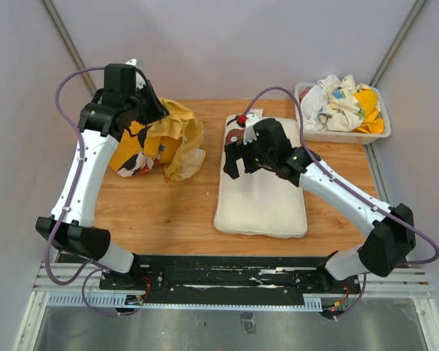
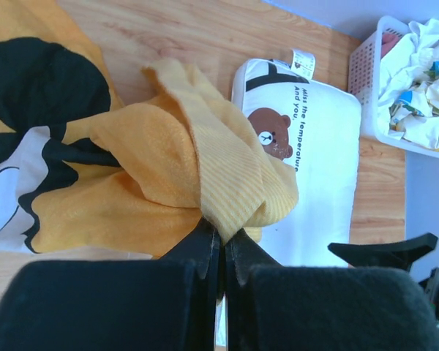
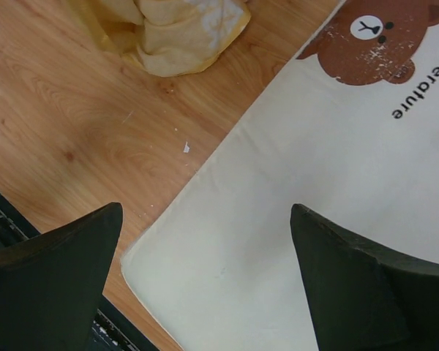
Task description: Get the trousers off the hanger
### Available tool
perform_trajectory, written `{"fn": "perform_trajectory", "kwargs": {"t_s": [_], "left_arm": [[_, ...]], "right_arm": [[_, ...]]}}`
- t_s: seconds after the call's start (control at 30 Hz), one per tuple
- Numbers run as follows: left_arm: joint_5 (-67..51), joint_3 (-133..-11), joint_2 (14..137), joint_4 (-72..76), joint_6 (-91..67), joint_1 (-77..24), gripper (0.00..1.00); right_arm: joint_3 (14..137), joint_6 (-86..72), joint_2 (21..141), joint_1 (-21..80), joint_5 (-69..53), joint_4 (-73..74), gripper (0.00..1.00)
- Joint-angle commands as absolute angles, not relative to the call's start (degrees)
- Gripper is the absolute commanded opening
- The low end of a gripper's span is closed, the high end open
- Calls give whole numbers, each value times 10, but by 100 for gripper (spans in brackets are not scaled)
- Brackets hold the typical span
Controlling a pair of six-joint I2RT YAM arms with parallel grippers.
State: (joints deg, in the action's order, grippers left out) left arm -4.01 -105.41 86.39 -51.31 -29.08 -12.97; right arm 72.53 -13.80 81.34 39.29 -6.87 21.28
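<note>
The yellow trousers (image 1: 177, 142), with a black and white print, lie bunched at the back left of the table. My left gripper (image 1: 148, 110) is shut on a fold of their yellow ribbed fabric (image 2: 234, 179) and holds it lifted; the jaws pinch the cloth at the tips (image 2: 223, 232). No hanger shows clearly in any view. My right gripper (image 1: 238, 157) is open and empty, hovering over a cream pillow (image 1: 263, 197) with its fingers (image 3: 73, 248) wide apart above the pillow's left side.
The cream pillow has a brown bear print (image 2: 272, 133) and lies at mid-table. A small red plug (image 1: 242, 118) sits on my right gripper. A white basket (image 1: 340, 137) of crumpled clothes stands at the back right. Bare wood (image 3: 80, 124) lies between trousers and pillow.
</note>
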Motion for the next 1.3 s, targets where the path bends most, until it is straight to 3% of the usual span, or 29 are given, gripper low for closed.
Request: {"fn": "perform_trajectory", "kwargs": {"t_s": [0.0, 0.3, 0.47, 0.67, 0.77, 0.9, 1.27], "left_arm": [[-51, -1047, 817, -477, -259, -134, 0], [-98, -956, 727, -439, -222, -134, 2], [-117, -916, 692, -428, -211, -134, 14], [-109, -916, 671, -427, -214, -134, 15], [-113, -929, 671, -422, -220, -134, 13], [-95, -949, 679, -428, -221, -134, 1], [-139, -955, 677, -406, -222, -134, 1]], "right_arm": [[767, -157, 844, 402, -131, 169, 99], [833, -199, 930, 402, -204, 132, 99], [878, -193, 973, 403, -203, 126, 99], [911, -191, 1027, 402, -197, 128, 98], [911, -181, 1046, 402, -189, 131, 98], [905, -171, 1065, 402, -181, 134, 98], [958, -161, 1126, 403, -155, 129, 100]]}}
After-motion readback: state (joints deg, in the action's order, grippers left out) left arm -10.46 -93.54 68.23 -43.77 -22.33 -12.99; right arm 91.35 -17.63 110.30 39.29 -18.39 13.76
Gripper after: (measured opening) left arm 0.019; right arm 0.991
